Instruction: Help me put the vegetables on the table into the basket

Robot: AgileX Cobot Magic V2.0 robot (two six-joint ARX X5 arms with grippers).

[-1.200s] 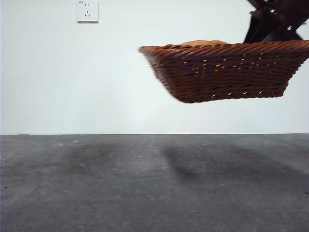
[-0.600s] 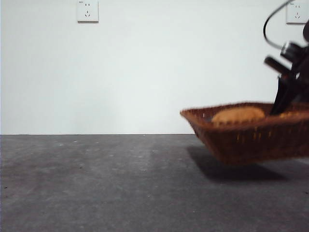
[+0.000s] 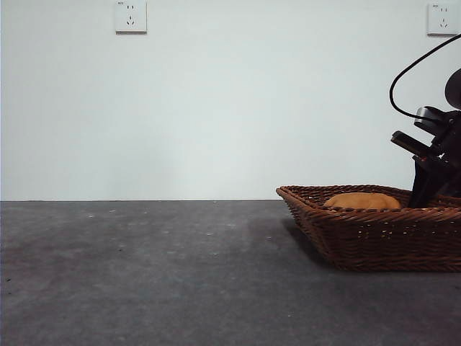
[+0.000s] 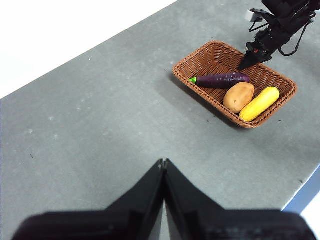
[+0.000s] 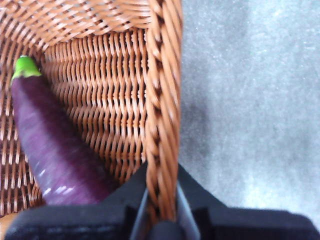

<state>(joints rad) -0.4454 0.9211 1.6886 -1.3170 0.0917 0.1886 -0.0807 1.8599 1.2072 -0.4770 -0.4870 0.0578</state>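
Lowered from mid-air, the woven wicker basket (image 3: 374, 231) is now sitting flat on the mottled grey worktop (image 3: 144, 274). Right pincer (image 5: 161, 210) is gripping the braided rim, one jaw inside and one outside. Inside are lying a glossy purple eggplant (image 4: 222, 79), a rounded brown potato (image 4: 238, 97) and a long yellow squash (image 4: 259, 103). Left pincer (image 4: 163, 166) is hanging clenched and empty, well apart from the basket.
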